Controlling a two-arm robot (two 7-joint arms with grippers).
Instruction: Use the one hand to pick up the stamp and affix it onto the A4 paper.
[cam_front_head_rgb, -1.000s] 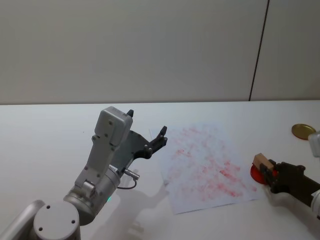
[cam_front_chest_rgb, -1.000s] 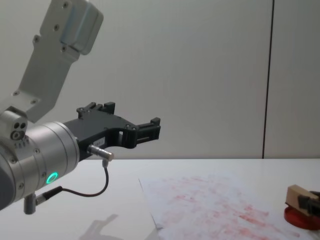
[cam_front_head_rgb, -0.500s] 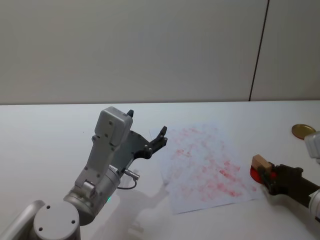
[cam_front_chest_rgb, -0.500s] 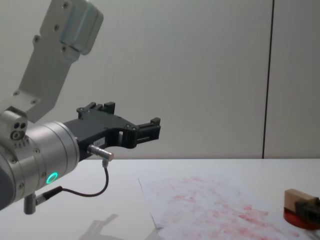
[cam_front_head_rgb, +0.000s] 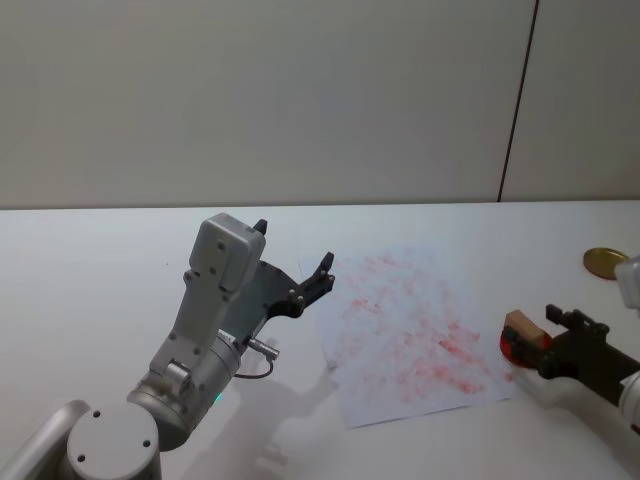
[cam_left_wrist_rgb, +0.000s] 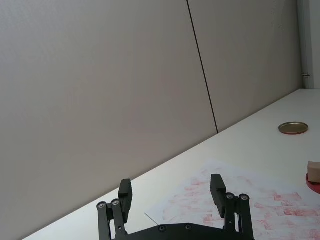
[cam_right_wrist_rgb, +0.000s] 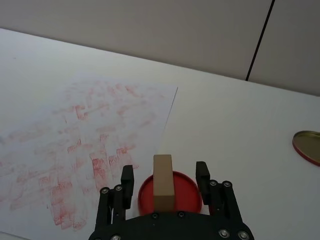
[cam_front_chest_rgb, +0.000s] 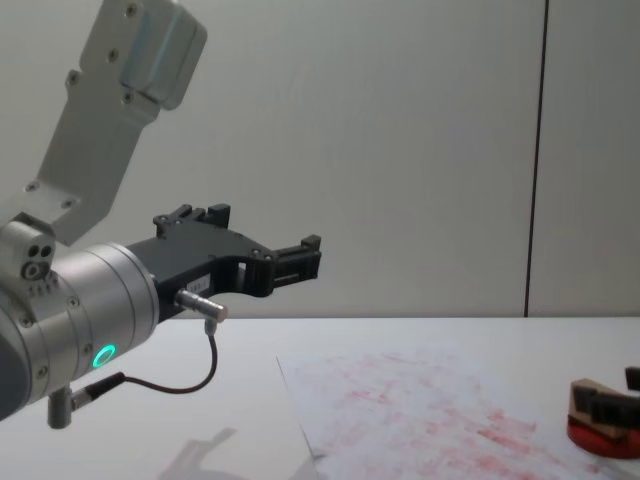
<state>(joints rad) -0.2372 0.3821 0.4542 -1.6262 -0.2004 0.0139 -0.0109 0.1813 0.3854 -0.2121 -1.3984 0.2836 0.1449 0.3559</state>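
**Close squarely on the stamp before you lift**

Your right claw (cam_right_wrist_rgb: 165, 187) sits low at the right of the worktop (cam_front_head_rgb: 100, 260), released, with its jaws spread and one on each side of the stamp (cam_right_wrist_rgb: 163, 182). In the right wrist view there is a clear gap between the block and each finger, so nothing is gripped yet. The stamp stands on the red pad (cam_right_wrist_rgb: 187, 192), just beside the right edge of the paper (cam_front_head_rgb: 410, 330).

The block looks a little nearer the finger on one side than the other. Centre the claw first, so both fingers meet the wood together and do not shove it across the pad. It also seems to lean slightly in the head view, so I would go deep enough to catch the flat sides rather than the top corner. Close gently and wait until the grip looks firm.

Then lift straight up. My guess is that the inked face may cling to the pad, and a sideways pull could drag the pad onto the sheet.

The paper is already crowded with red marks. Carry the stamp over it level, and press down flat.

Your left claw (cam_left_wrist_rgb: 172, 200) hangs released above the worktop to the left of the paper, holding nothing. Leave it parked.
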